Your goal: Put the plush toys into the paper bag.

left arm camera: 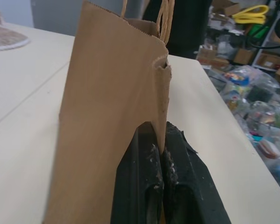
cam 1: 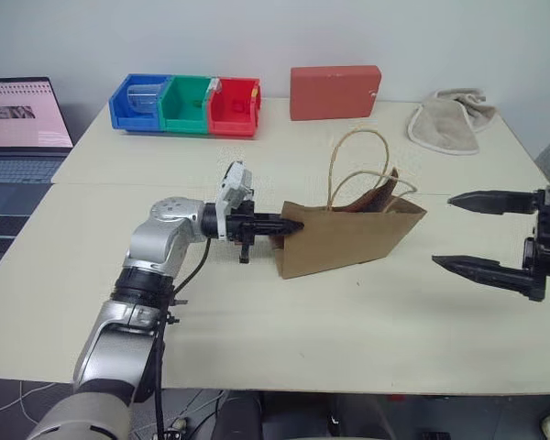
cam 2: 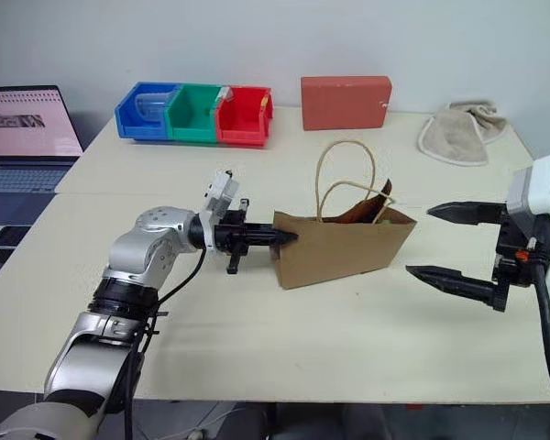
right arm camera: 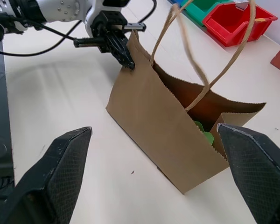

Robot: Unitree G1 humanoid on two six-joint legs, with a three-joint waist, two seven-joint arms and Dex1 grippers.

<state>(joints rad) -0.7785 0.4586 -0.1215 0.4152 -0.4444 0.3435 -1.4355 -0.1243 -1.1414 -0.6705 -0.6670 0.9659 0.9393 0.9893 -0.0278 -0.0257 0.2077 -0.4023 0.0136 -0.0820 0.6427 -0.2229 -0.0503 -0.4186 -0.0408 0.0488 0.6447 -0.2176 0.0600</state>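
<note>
The left arm reaches across the worktop with its forearm level and its wrist turned inward, so the left gripper points sideways toward the robot's right. Its jaws are closed on the near upper corner of the paper bag, pinching the upright side edge of the paper; the left wrist view shows the bag's wall clamped between the two black fingers. The right gripper hangs just off the bag's other end, apart from it, pointing back toward the bag with its jaws spread wide and nothing between them.

The bag stands upright near the middle of the worktop, mouth open, its two thin loop handles rising above the rim. It is plain brown kraft paper with a saw-toothed top edge. Most of its inside is hidden by its walls. In the right wrist view a small green shape shows deep in the bag, possibly the leaf of the carrot-like toy; the rest of it cannot be made out.

Along the far edge sit a row of blue, green and red bins, a red box and a beige cloth. A laptop stands off to the left.
</note>
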